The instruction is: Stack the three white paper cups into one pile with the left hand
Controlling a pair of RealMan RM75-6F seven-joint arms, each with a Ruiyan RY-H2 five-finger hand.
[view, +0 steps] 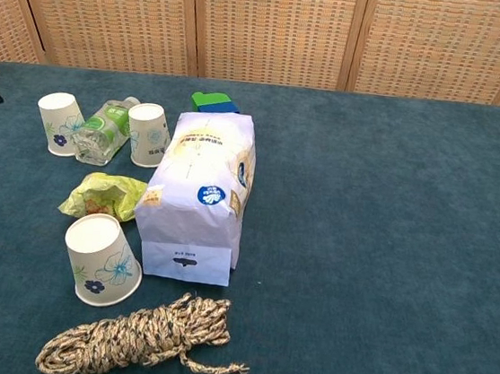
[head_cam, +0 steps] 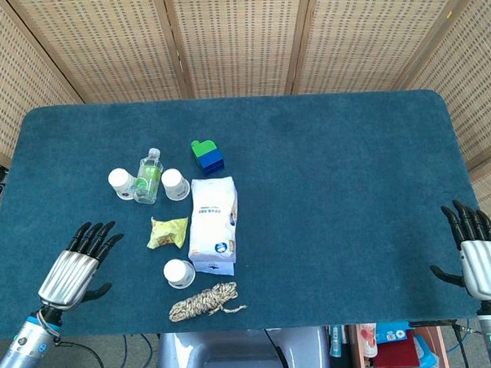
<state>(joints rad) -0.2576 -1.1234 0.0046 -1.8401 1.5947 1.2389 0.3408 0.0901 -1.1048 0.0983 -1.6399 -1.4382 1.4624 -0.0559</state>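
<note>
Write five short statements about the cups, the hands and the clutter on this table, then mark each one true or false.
1. The three white paper cups are already stacked. False: the near cup, the left cup and the cup right of the bottle stand apart.
2. The left hand holds nothing. True.
3. The rope lies nearer the robot than the white bag. True.
4. The right hand grips the bottle. False: it is at the far right edge, empty.
5. All cups stand mouth up. False: mouth down.
</note>
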